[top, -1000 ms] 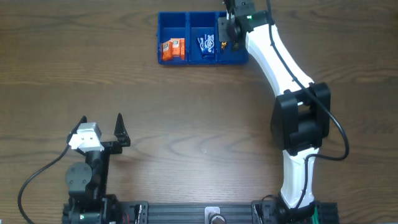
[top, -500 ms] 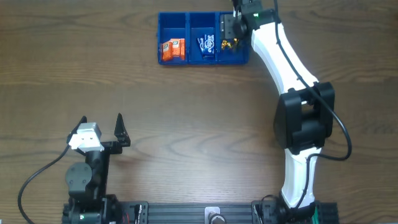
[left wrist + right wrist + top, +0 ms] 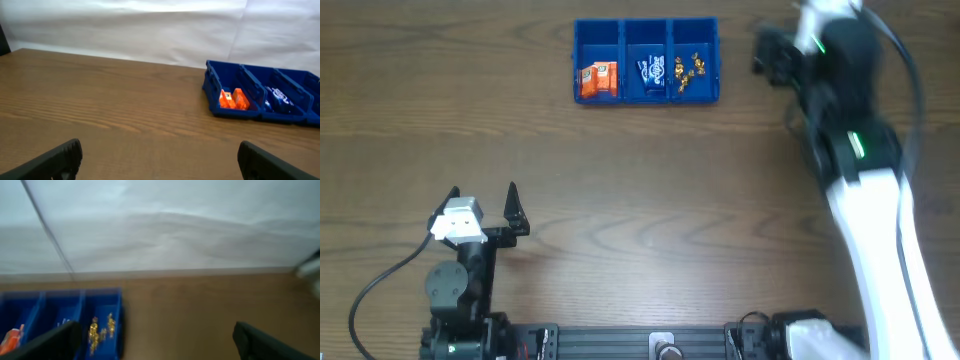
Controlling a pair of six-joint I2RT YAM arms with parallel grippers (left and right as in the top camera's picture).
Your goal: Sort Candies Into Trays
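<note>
A blue three-compartment tray (image 3: 577,55) stands at the table's far middle. Orange candies (image 3: 597,80) lie in its left compartment, two blue-wrapped candies (image 3: 652,72) in the middle one, and small gold candies (image 3: 686,72) in the right one. My right gripper (image 3: 767,55) hangs to the right of the tray, apart from it; its wrist view has the fingers wide apart (image 3: 159,345) with nothing between them, and the gold candies (image 3: 100,329) off to one side. My left gripper (image 3: 483,198) stands open near the front left, far from the tray (image 3: 239,111) and the orange candies (image 3: 232,99).
The wooden table (image 3: 650,200) stretches bare between the tray and the arm bases. A white backdrop (image 3: 150,25) rises behind the table's far edge. The right arm (image 3: 865,180) runs up the right side of the table.
My right gripper has pulled off the tray's right compartment and swung to the right, leaving the gold candies uncovered. The left arm has kept still.
</note>
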